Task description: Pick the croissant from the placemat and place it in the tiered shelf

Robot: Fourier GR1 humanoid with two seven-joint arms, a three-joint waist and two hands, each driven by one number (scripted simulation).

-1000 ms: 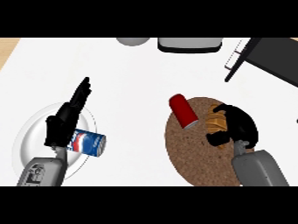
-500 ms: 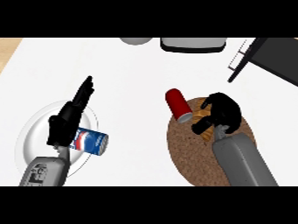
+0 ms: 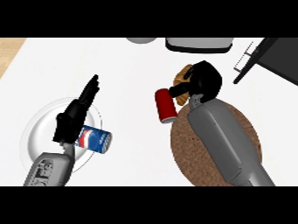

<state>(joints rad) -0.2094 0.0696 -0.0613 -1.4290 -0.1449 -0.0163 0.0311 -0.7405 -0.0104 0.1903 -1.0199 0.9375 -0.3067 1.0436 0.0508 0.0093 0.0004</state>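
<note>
We had the croissant [image 3: 182, 79] in our right hand [image 3: 201, 81], whose fingers were curled round it so that only its brown end showed past the hand's left side; it hung clear of the placemat [image 3: 188, 152], out over the white counter [image 3: 132, 65] just beyond the mat's far edge. The move ahead turned on one line: the dark tiered shelf [image 3: 281, 62] lay to the right of and a little beyond the hand, near but apart, with only its corner and frame in view. The right arm was plainly the nearer one and already carried the pastry, so we judged a sideways carry to the right was what remained. The red can [image 3: 164, 105] lay on its side just beside the hand's left, away from that path. Our left hand [image 3: 77, 113] rested over the white plate [image 3: 37, 126], fingers straight and holding nothing, with the blue can [image 3: 94, 139] lying beside the wrist, well apart from the shelf.
</note>
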